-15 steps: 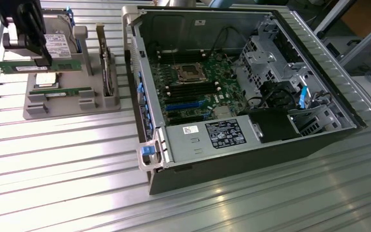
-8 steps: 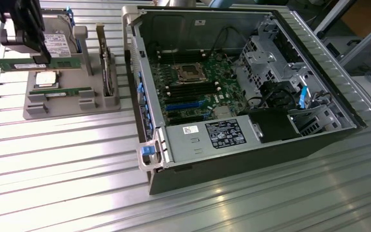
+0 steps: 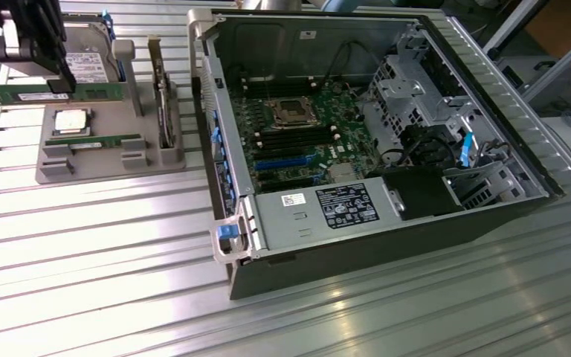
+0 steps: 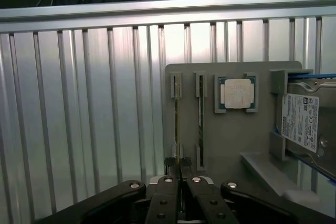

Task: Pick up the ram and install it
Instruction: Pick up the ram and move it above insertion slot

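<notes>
The end effector (image 4: 181, 165) is pinched shut on the ram (image 3: 27, 94), gripping its upper edge. The stick hangs level with its long axis across the exterior view, and looks raised above the grey holder (image 3: 107, 167). The open computer case (image 3: 365, 260) stands well off to the exterior view's right.

The gripper (image 4: 180, 165) pinches the ram (image 4: 178, 121), which hangs on edge above the empty slot nearest one side edge of the grey tray (image 4: 236, 140). A second stick (image 4: 200, 121), the processor (image 4: 236, 93) and a hard drive (image 4: 301, 121) follow across it.
</notes>
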Action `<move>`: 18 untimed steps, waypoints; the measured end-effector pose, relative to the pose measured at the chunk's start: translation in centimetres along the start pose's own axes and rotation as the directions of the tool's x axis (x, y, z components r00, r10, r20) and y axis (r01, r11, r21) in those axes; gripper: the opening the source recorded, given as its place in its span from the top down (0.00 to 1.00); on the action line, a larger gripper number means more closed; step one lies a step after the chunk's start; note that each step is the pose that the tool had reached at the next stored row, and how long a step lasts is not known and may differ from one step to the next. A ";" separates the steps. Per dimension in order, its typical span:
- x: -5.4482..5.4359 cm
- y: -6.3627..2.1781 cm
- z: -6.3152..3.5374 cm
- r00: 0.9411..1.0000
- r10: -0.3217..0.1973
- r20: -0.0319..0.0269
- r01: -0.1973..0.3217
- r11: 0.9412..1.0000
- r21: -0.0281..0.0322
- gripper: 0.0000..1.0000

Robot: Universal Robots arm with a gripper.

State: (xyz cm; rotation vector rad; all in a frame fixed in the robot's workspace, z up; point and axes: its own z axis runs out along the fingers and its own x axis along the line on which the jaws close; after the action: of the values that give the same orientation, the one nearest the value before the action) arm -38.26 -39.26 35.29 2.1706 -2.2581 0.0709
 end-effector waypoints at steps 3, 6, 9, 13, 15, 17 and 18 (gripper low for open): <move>0.0 -0.01 -0.29 1.000 0.000 0.000 0.000 1.000 0.000 0.88; 0.0 -0.01 -0.50 1.000 0.000 0.000 0.000 1.000 0.000 0.88; 0.0 -0.02 -0.71 1.000 0.000 0.000 0.000 1.000 0.000 0.88; 0.0 -0.03 -1.00 1.000 0.000 0.000 0.000 1.000 0.000 0.88; 0.0 -0.03 -1.12 1.000 0.000 0.000 0.000 1.000 0.000 0.88; 0.0 -0.03 -1.23 1.000 0.000 0.000 0.000 1.000 0.000 0.88; 0.1 -0.03 -1.32 1.000 0.000 0.000 0.000 1.000 0.000 0.88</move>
State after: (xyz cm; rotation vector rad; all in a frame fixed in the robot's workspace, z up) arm -38.26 -39.26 36.61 2.1710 -2.2578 0.0710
